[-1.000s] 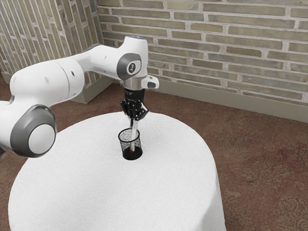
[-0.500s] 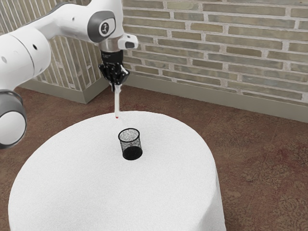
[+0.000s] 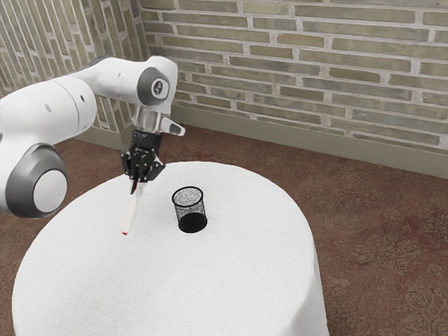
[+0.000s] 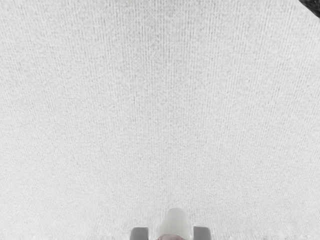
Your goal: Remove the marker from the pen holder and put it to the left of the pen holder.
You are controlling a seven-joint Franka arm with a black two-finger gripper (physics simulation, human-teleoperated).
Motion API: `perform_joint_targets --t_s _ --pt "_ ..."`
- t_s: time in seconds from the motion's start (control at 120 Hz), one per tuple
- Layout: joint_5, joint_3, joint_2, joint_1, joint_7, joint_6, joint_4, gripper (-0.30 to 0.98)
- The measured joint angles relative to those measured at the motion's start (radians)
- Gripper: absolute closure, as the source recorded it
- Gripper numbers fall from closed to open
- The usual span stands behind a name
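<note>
Marker in the gripper's grasp, out of the pen holder and over the table

The gripper point(image 3: 138, 185) is clamped on the marker point(image 3: 131, 208), its two fingers point(image 4: 201, 233) on either side of the marker's pale body. The marker hangs below the gripper at a tilt, its red tip point(image 3: 125, 233) lowest and slanting toward the exterior view's left. Whether that tip touches the white-covered table point(image 3: 238, 280) under the gripper, I cannot tell.

The pen holder point(image 3: 190, 212), a black mesh cup, stands upright on the table near the gripper, on its side toward the exterior view's right. The marker is wholly outside the cup and apart from it, on the exterior view's left of it. In the wrist view, a dark edge point(image 4: 312, 5) lies off to one side of the gripper; too little of it shows to name it surely.

Above the gripper, the white arm point(image 3: 66, 105) reaches in from the exterior view's left. Beyond the gripper and the table are reddish patterned carpet point(image 3: 378, 231) and a brick wall point(image 3: 315, 70).
</note>
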Motion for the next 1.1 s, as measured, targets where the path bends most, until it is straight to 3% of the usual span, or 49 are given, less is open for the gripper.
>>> perform_joint_targets --t_s 0.233,0.6,0.758,0.867,0.933,1.033,1.1 --pt "-0.015 -0.088 0.109 0.098 -0.015 -0.122 0.072 0.78" --pt "-0.021 -0.16 0.171 0.141 -0.051 -0.124 0.109 0.78" --pt "-0.031 -0.159 0.173 0.142 -0.07 -0.121 0.107 0.42" --pt "-0.032 -0.154 0.164 0.143 -0.079 -0.109 0.103 0.26" --pt "-0.031 -0.153 0.082 0.146 -0.081 -0.026 0.036 0.2" --pt "-0.026 -0.152 -0.218 0.146 -0.081 0.168 -0.222 0.13" --pt "-0.027 -0.147 -0.336 0.146 -0.076 0.261 -0.292 0.1"
